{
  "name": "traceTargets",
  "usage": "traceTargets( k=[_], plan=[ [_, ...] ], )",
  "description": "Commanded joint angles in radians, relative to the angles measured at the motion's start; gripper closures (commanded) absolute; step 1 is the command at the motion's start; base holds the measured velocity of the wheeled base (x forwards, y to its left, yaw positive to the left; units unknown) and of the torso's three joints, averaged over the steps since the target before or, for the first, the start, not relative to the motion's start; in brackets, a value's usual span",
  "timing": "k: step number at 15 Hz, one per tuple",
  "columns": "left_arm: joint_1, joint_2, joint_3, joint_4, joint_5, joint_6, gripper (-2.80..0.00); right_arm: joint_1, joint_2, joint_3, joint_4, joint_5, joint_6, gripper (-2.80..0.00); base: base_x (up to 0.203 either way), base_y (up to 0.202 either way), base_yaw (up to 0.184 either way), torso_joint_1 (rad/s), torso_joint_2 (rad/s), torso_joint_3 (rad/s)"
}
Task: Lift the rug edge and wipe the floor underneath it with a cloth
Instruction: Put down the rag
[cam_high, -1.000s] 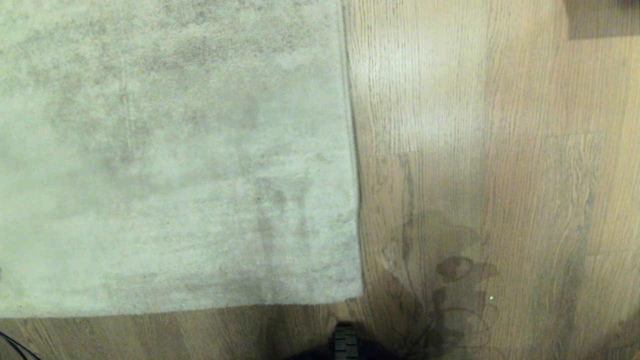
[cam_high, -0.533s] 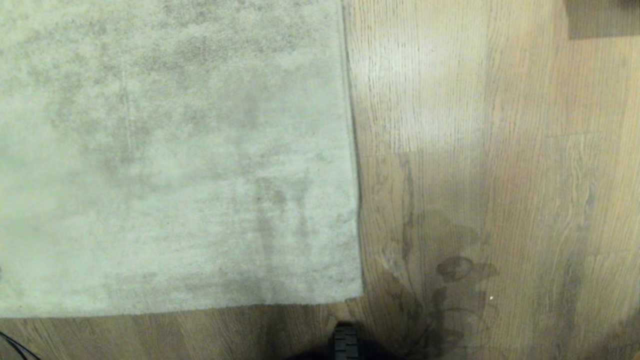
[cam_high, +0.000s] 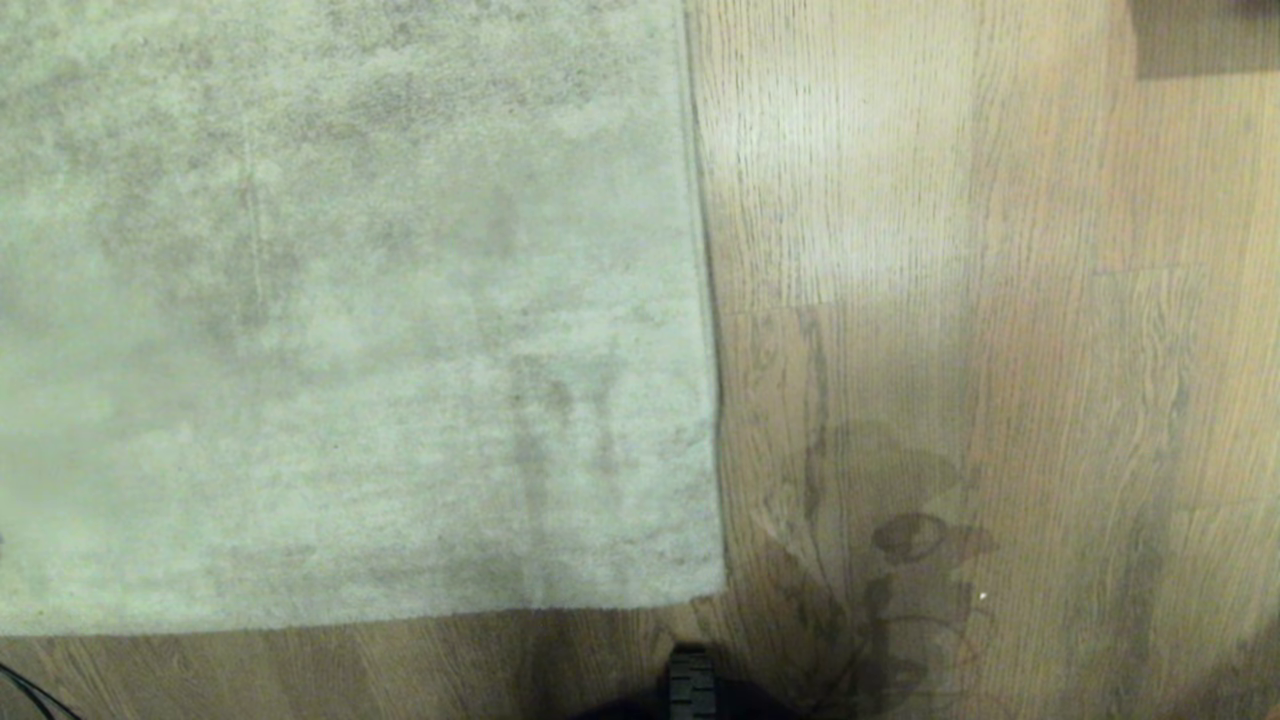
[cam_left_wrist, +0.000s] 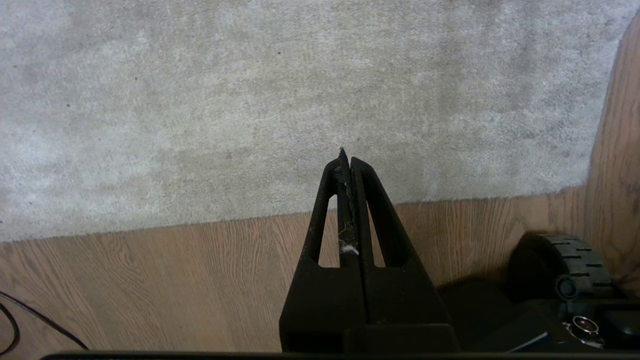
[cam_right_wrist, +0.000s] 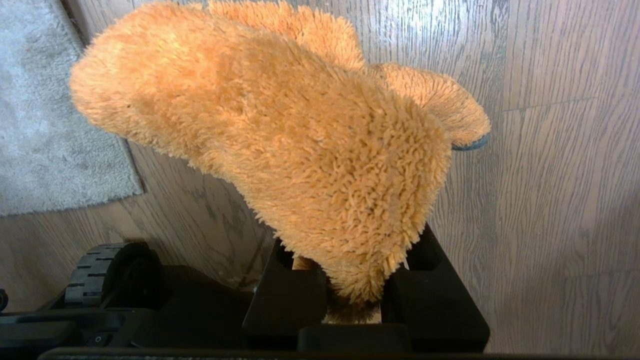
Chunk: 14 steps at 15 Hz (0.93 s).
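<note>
Lying flat on the floor (cam_high: 980, 300), the rug (cam_high: 350, 300) fills the left part of the head view, its straight right border (cam_high: 708, 300) running away from the robot and meeting the near border at a corner (cam_high: 722, 590) close to the bottom of the frame; the far and left parts of the rug are cut off by the frame. No part of the rug edge is lifted. Neither arm appears in the head view; only a dark wheel (cam_high: 692, 685) of the base intrudes at the bottom edge, and a thin black cable (cam_high: 25, 692) crosses the bottom left corner. A dark patch (cam_high: 1205, 38) in the top right corner is cut off and cannot be identified. In the left wrist view the left gripper (cam_left_wrist: 346, 157) hangs above the near border of the rug, its fingers pressed together with nothing between them. In the right wrist view the right gripper (cam_right_wrist: 350, 280) is clamped on the cloth (cam_right_wrist: 280, 145), a shaggy orange rag with a sliver of teal at one end; the cloth covers the fingertips entirely. It is held above bare floor just beside the rug corner (cam_right_wrist: 135, 187).
</note>
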<state>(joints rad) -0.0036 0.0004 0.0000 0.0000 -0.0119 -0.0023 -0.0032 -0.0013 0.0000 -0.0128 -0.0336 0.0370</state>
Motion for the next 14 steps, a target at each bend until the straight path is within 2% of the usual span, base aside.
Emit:
traceTargets(
  k=[1,7,14],
  plan=[
    [0.0,0.0,0.0,0.0,0.0,-0.001,0.0,0.0,0.001,0.0,-0.001,0.0,0.0,0.0,0.0,0.0,0.0,0.0,0.0,0.0],
    [-0.001,0.0,0.0,0.0,0.0,0.001,0.0,0.0,0.001,0.0,-0.001,0.0,0.0,0.0,0.0,0.0,0.0,0.0,0.0,0.0],
    [-0.001,0.0,0.0,0.0,0.0,-0.001,0.0,0.0,0.001,0.0,-0.001,0.0,0.0,0.0,0.0,-0.174,0.003,0.002,0.0,0.002]
  ],
)
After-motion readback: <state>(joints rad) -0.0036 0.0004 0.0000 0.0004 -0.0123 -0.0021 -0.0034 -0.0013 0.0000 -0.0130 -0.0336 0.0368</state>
